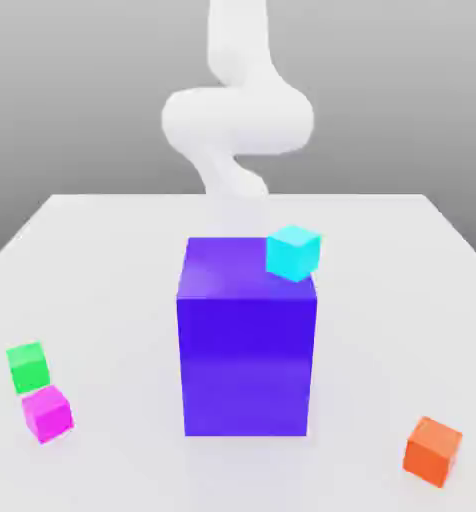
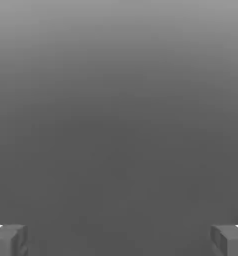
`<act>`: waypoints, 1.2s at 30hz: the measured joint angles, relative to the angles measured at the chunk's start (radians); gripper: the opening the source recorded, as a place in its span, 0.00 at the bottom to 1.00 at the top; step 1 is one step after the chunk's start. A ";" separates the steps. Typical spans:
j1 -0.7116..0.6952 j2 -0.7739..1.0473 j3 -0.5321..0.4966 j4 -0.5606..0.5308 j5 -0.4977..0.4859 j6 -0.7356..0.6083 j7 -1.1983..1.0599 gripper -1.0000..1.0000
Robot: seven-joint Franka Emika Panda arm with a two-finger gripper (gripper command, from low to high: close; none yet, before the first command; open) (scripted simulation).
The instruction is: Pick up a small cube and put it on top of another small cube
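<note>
The white tabletop (image 1: 112,260) is spreading across the exterior view, carrying all the blocks. The white robot arm (image 1: 237,110) is rising behind it, at the far edge, curving above the middle of the scene. A big blue block (image 1: 246,350) is standing upright in the centre of the tabletop. A cyan cube (image 1: 293,251) is sitting on its top face, at the far corner toward the exterior view's right, and is slightly overhanging the edge.

An orange cube (image 1: 433,451) is lying near the front of the tabletop on the exterior view's right, well apart from the rest. On the exterior view's left, the green cube (image 1: 28,367) and the magenta cube (image 1: 47,413) are resting on the tabletop just beside each other, the magenta one nearer the front; whether they are touching cannot be told.

In the hand view the gripper (image 2: 119,240) is standing wide open with nothing between its grey fingertips (image 2: 9,240), and it is holding nothing.
</note>
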 joint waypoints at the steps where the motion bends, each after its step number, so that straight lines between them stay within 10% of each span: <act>1: -0.017 0.039 -0.006 -0.011 -0.006 0.019 0.012 0.50; 16: -0.215 0.585 -0.160 -0.167 -0.023 0.279 0.126 0.50; 29: -0.412 1.062 -0.123 -0.220 0.203 0.550 0.019 0.50; 30: -0.425 1.092 -0.107 -0.214 0.213 0.573 0.012 0.00; 36: -0.433 1.107 -0.098 -0.211 0.215 0.585 0.010 0.00</act>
